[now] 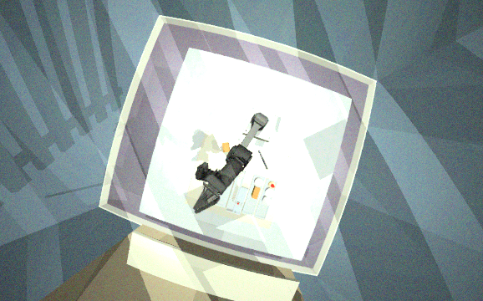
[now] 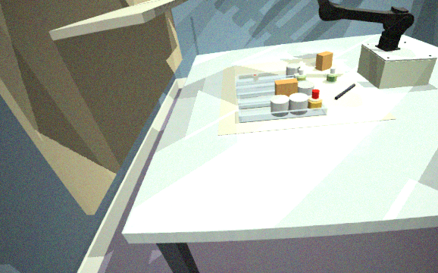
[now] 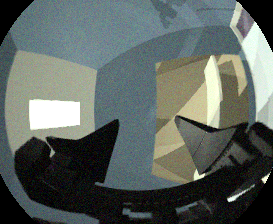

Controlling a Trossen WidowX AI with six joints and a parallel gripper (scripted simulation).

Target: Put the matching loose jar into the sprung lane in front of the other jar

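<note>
A small green jar with a pale lid point(image 2: 331, 77) stands loose on the robot's side of the rack. A similar green jar point(image 2: 301, 76) shows near the front end of the far lane of the clear rack point(image 2: 245, 118). A small red mark point(image 2: 255, 76) point(image 1: 237, 203) shows toward that lane's other end. The pusher plate and the jar's exact seating are too small to tell. My gripper point(image 3: 147, 120) point(image 1: 196, 210) is open and empty, held high beside the rack, away from both jars, and outside the exterior view. The loose jar is not distinguishable in the top view.
Neighbouring lanes hold pale cylinders point(image 2: 280, 106), an orange box point(image 2: 286, 87) point(image 1: 256, 192) and a red-capped amber jar point(image 2: 314, 102). Another pale cylinder point(image 2: 292, 70) stands by the far lane. A loose orange box point(image 2: 323, 61) point(image 1: 226, 147) and a dark rod point(image 2: 345, 92) point(image 1: 262, 160) lie nearer the robot base point(image 2: 401, 70).
</note>
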